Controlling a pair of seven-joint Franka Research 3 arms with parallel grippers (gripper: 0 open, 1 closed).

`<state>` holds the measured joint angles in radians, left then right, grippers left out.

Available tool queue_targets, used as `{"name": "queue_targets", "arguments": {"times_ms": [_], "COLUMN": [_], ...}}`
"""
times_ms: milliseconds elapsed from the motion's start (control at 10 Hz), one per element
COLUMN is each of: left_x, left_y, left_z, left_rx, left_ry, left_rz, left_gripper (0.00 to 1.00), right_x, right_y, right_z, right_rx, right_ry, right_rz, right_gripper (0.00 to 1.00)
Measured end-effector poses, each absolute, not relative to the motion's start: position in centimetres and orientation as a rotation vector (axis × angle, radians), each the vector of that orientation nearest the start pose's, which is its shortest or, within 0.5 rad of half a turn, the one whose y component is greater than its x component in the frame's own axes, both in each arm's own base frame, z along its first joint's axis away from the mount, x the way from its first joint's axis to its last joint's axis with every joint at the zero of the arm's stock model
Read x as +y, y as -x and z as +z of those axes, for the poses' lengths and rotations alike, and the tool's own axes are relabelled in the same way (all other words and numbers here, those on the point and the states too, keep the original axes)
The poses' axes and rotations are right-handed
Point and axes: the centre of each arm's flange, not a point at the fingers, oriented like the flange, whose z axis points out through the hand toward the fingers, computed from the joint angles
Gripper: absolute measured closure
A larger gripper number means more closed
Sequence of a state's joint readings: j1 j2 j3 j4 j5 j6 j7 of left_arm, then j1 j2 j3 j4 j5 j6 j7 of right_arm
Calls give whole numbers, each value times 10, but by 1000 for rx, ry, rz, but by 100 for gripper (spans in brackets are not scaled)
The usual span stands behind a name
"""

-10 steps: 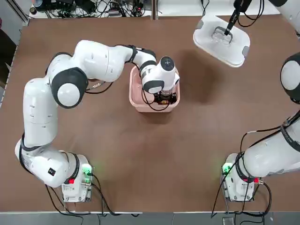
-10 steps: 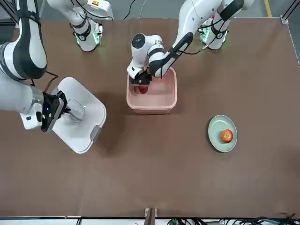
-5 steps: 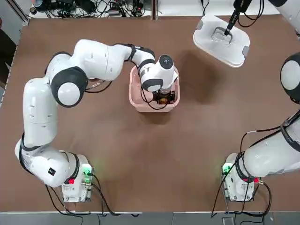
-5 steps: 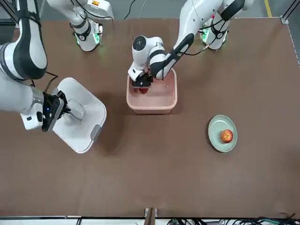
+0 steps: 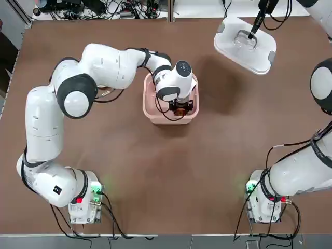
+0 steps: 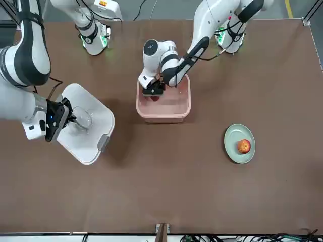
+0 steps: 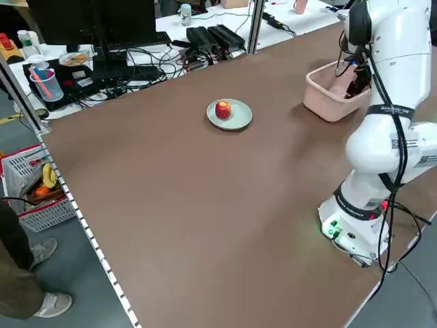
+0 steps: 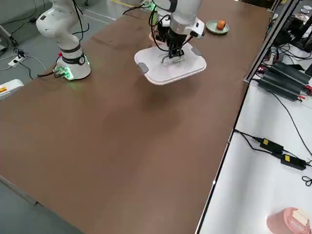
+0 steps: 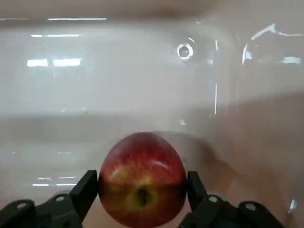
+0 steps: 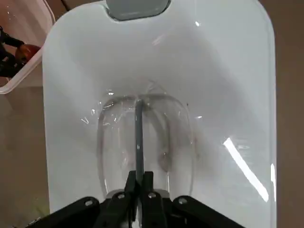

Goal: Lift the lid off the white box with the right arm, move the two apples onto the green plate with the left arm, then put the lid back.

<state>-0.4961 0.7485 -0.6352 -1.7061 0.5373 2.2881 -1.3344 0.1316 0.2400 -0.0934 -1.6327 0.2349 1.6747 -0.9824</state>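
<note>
One apple (image 6: 244, 146) sits on the green plate (image 6: 233, 155), which lies on the table (image 6: 202, 196) well apart from the white box (image 6: 180, 103), on the left arm's side of it. The other apple (image 9: 142, 183) is inside the box, between the fingertips of the left gripper (image 9: 142, 185), which reaches down into the box. Its two fingers stand on either side of the fruit, right up against its skin or very nearly; from this angle it is hard to be sure that they grip it.

The right gripper (image 10: 138, 183) is clenched on the upright bar handle (image 10: 139, 137) of the lid (image 10: 228, 95). The lid is off the box and held beside it, on the right arm's side, with its handle upward and a grey clip (image 10: 137, 7) showing at one edge.
</note>
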Motion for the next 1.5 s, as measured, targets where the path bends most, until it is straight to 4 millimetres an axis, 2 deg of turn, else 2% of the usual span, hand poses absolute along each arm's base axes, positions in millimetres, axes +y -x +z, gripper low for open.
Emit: {"name": "queue_targets", "arguments": {"times_ms": [100, 500, 700, 800, 1000, 1200, 1300, 1500], "left_x": [-581, -579, -574, -570, -555, -530, -513, -465], "left_y": [-338, -341, -348, -352, -360, -371, -378, -407], "left_z": [222, 224, 241, 262, 318, 364, 386, 423], "left_rx": [38, 35, 17, 10, -2, -14, 3, 35], "left_ry": [3166, 3165, 3146, 3144, 3157, 3145, 3126, 3102], "left_rz": [11, 8, 1, 17, 87, 154, 187, 230], "left_gripper": [23, 24, 25, 25, 25, 25, 25, 25], "right_x": [51, 50, 50, 49, 48, 47, 47, 49], "right_y": [-611, -611, -611, -611, -611, -611, -611, -612], "right_z": [465, 465, 465, 465, 464, 464, 464, 459], "right_rx": [-1343, -1346, -1344, -1344, -1352, -1358, -1371, -1432], "right_ry": [2530, 2529, 2530, 2530, 2525, 2521, 2513, 2473], "right_rz": [115, 115, 115, 115, 113, 113, 112, 114], "right_gripper": [93, 93, 93, 93, 93, 93, 93, 93]}}
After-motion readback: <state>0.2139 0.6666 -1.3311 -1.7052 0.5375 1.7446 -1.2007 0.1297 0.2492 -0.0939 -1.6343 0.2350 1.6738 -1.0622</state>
